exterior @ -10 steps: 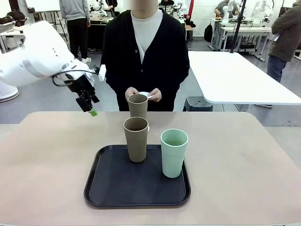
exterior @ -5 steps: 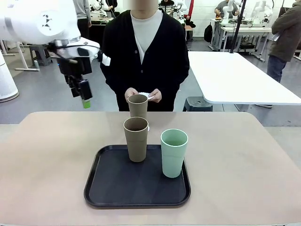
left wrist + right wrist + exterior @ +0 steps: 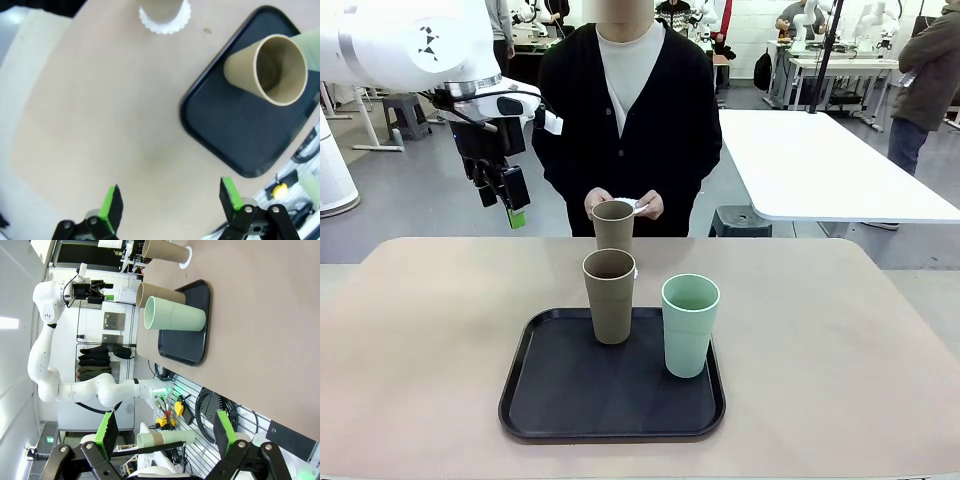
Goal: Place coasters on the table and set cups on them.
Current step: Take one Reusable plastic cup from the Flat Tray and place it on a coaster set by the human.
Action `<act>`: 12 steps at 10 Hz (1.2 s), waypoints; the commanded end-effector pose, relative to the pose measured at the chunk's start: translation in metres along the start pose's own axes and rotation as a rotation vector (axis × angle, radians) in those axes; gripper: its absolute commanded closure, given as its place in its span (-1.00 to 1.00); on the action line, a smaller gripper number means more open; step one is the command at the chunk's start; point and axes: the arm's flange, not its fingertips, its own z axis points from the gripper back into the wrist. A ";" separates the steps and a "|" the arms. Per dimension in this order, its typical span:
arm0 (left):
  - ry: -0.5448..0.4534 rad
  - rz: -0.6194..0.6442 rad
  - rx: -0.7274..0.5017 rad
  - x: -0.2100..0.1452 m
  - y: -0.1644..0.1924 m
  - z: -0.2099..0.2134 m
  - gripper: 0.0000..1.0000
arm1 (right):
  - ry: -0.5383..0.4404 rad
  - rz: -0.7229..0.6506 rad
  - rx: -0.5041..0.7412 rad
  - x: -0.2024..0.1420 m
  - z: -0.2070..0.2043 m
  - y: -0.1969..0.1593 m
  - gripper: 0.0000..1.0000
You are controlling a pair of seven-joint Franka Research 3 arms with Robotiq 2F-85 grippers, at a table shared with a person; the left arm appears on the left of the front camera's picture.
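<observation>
After my left gripper (image 3: 517, 213) had swung slightly rightward from a moment before, it hung released and empty above the table's (image 3: 420, 330) far left part; the tan cup (image 3: 613, 225) on its coaster (image 3: 165, 29) stood below, to my right.

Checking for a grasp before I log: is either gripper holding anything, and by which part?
Nothing: the black, green-padded left gripper and right gripper are both open and empty.
</observation>
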 end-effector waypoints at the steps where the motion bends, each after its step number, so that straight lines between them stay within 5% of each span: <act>1: -0.001 0.005 0.000 0.001 -0.001 0.000 -1.00 | -0.012 0.018 0.023 0.002 0.000 0.001 -1.00; 2: -0.114 0.084 -0.306 -0.014 0.033 -0.005 -1.00 | -0.012 0.018 0.023 0.002 0.000 0.001 -1.00; 4: -0.329 0.212 -0.560 -0.095 0.053 0.022 -1.00 | -0.012 0.018 0.023 0.002 0.000 0.001 -1.00; 8: -0.530 0.531 -0.782 -0.238 0.139 -0.026 -1.00 | -0.012 0.018 0.023 0.002 0.000 0.001 -1.00; 12: -0.764 0.526 -1.077 -0.322 0.164 -0.093 -1.00 | -0.012 0.018 0.023 0.002 0.000 0.001 -1.00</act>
